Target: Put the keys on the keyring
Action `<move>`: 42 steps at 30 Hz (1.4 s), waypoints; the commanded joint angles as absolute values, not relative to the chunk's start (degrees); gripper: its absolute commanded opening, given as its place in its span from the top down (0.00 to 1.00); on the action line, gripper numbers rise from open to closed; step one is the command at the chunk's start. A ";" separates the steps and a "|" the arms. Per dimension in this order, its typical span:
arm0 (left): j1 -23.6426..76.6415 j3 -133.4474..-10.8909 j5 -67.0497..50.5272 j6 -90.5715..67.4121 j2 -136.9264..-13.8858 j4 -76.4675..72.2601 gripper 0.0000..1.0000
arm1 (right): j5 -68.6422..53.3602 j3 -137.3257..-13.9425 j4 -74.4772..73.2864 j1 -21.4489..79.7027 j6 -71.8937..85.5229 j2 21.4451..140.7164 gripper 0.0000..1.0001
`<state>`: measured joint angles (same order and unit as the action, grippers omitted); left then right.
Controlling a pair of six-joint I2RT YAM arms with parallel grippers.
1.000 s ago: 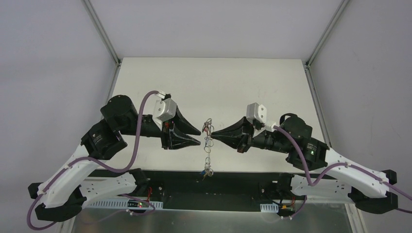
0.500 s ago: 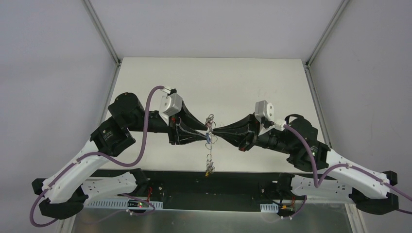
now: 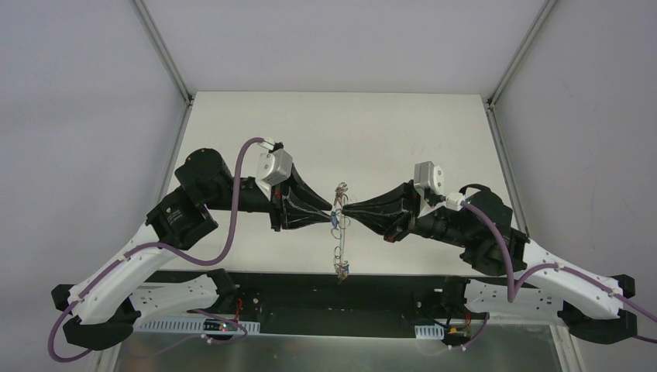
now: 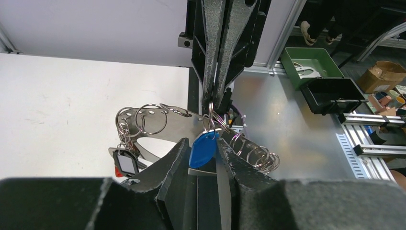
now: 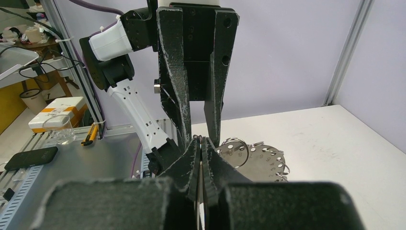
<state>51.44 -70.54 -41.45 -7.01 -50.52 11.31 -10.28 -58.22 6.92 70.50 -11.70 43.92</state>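
Observation:
The keyring point(image 3: 338, 248) hangs as a chain of small rings between my two grippers, above the table's near edge. My left gripper point(image 3: 331, 217) comes in from the left. In the left wrist view it point(image 4: 203, 143) is part open around the blue key point(image 4: 203, 149), at the head's edges. My right gripper point(image 3: 345, 213) meets it from the right, shut on a ring of the keyring point(image 4: 210, 111). Its closed tips show in the right wrist view point(image 5: 199, 140). A numbered metal plate point(image 5: 261, 160) with rings and a black tag point(image 4: 125, 163) dangle from the chain.
The white table point(image 3: 403, 139) lies beyond the grippers. A black strip and metal base point(image 3: 310, 322) run along the near edge. A green bin point(image 4: 309, 60) and a black tray point(image 4: 335, 93) sit off the table. A phone point(image 5: 28, 155) and a box point(image 5: 57, 112) lie beside the frame.
My left gripper has moved slightly right at the keyring and closed a little around the blue key. My right gripper and the hanging chain have shifted slightly to the right.

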 commanded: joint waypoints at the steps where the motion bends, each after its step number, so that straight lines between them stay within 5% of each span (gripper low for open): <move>1: 51.82 -71.19 -42.21 -7.42 -50.16 8.05 0.73 | -10.35 -58.97 11.65 70.84 -10.98 43.48 1.00; 13: 51.93 -70.93 -43.19 -7.10 -51.05 6.59 0.66 | -11.69 -59.74 11.63 70.84 -10.52 44.99 1.00; 19: 51.89 -70.05 -44.00 -6.75 -50.27 6.62 0.85 | -11.71 -59.93 11.75 70.84 -10.62 44.92 1.00; 30: 51.85 -69.08 -42.56 -5.91 -47.64 8.16 0.67 | -11.50 -60.09 11.34 70.83 -10.66 44.76 1.00; 42: 51.85 -69.74 -43.34 -5.92 -49.71 8.17 0.72 | -11.79 -60.55 11.67 70.84 -10.29 45.37 1.00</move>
<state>51.44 -69.23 -41.95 -6.55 -49.25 9.76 -10.98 -58.22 6.81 70.50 -11.14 45.82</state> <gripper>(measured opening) 0.319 0.007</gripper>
